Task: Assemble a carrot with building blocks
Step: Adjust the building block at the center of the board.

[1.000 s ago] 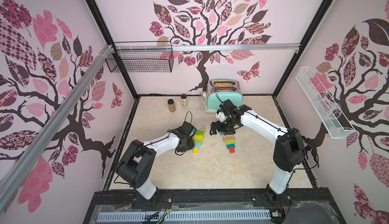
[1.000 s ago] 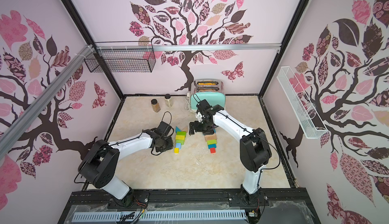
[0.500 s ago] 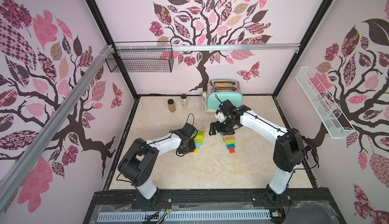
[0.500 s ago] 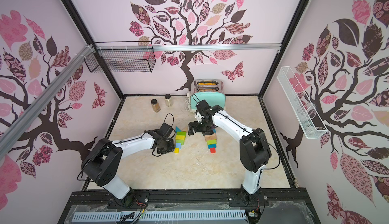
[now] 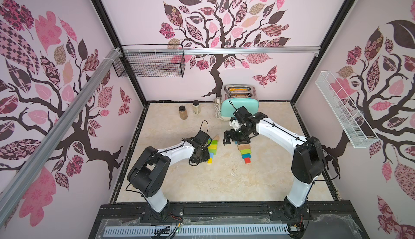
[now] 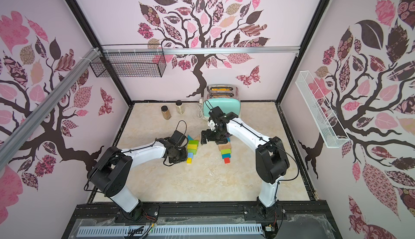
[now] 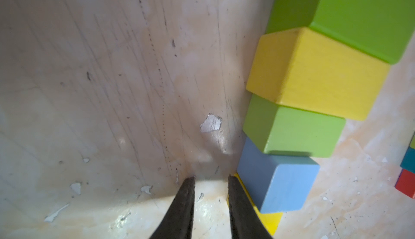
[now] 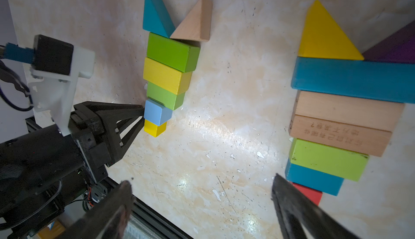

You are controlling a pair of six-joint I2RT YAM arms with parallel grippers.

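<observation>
On the marbled table (image 5: 224,181), read as a clock with twelve at the back wall, we see two block carrots lying flat side by side, leaves toward twelve and tips toward six. The bigger carrot (image 5: 244,151), at three o'clock of centre, runs from a yellow wedge (image 8: 323,33) and a purple wedge (image 8: 395,46) down through bars to a red cube (image 8: 307,194). The smaller carrot (image 5: 212,149), at nine o'clock of centre, has a teal wedge (image 8: 157,15) and a tan wedge (image 8: 195,22), then a green bar (image 8: 171,52), a yellow bar (image 8: 166,76), a shorter green bar (image 8: 166,96), a light blue cube (image 8: 157,112) and a yellow cube (image 8: 155,126). The right gripper (image 8: 201,180) hangs spread wide and empty over the bare strip between the two, at about ten o'clock of the bigger carrot. The left gripper (image 8: 141,116) lies low on the nine o'clock side of the smaller carrot, jaws drawn almost together on nothing, its tips seemingly touching the flanks of the two cubes. We take this for a squaring-up of the tip. Done well, we judge, it is a short, slow press toward three o'clock, tips kept low and level, meeting both cubes at once so neither twists, and ending once their sides line up with the shorter green bar at their twelve o'clock; a firmer shove would likely scatter these light, loose pieces
</observation>
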